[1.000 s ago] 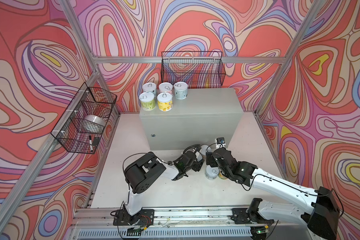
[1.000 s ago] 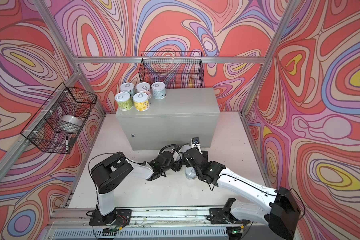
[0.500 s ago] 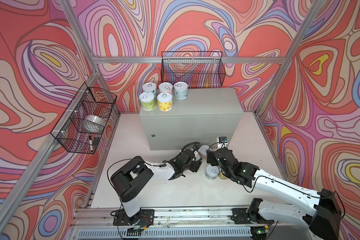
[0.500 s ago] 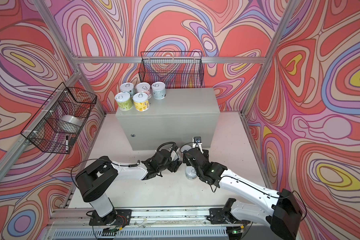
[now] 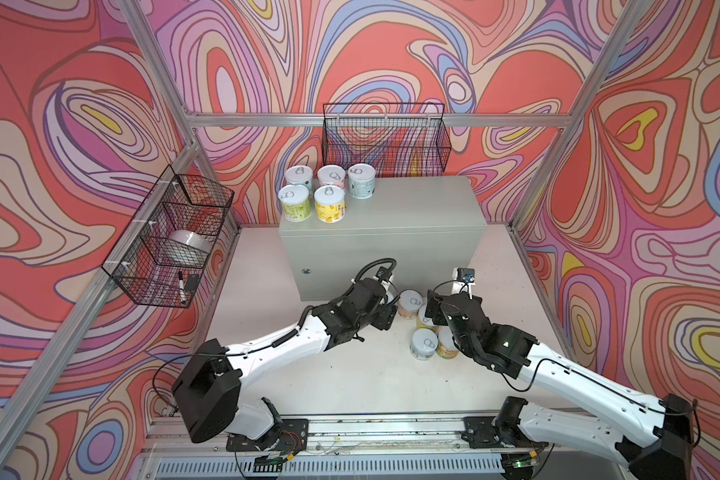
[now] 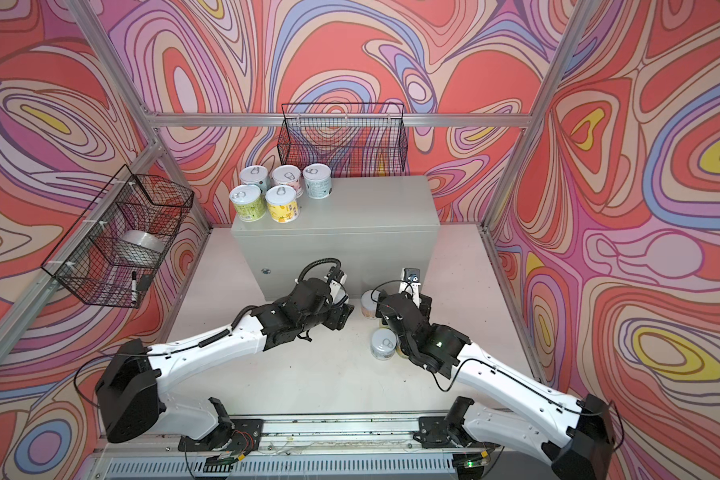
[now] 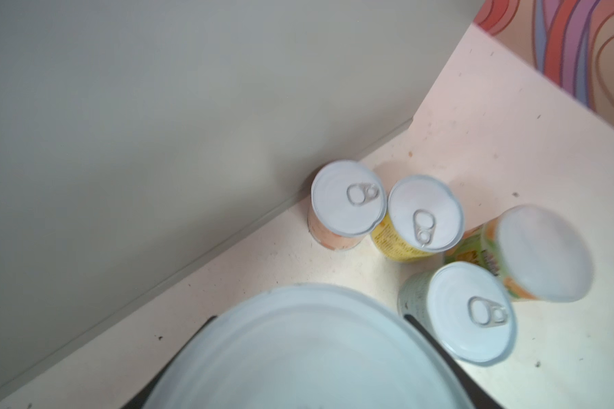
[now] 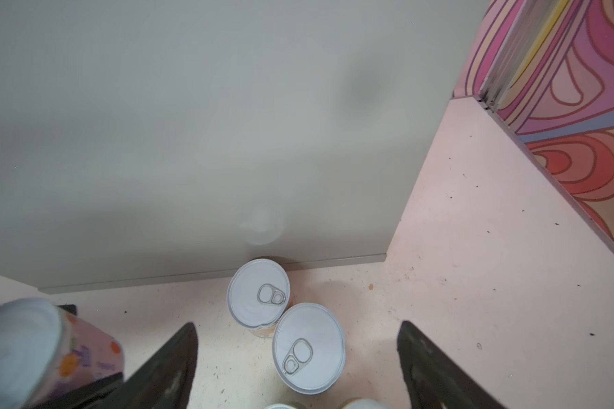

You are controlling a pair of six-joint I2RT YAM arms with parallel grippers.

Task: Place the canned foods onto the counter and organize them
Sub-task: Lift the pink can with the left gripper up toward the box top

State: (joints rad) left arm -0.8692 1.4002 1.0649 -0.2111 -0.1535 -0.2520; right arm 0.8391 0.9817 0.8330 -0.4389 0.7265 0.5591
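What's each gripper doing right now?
Left gripper: closed on a lilac-labelled can.
Right gripper: open, holding nothing.

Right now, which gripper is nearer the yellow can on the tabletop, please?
Right. The right gripper hangs open over the yellow can; the left gripper, holding another can, is farther aside.

Readable text: none in any view.
Yellow can: dark lines of print on the label, blurred, illegible.
Green-and-orange can: bold dark letters, too blurred to read.
Purple can: faint lettering among orange dots, illegible.
5 cans on the counter: small print on the labels, too small to read.
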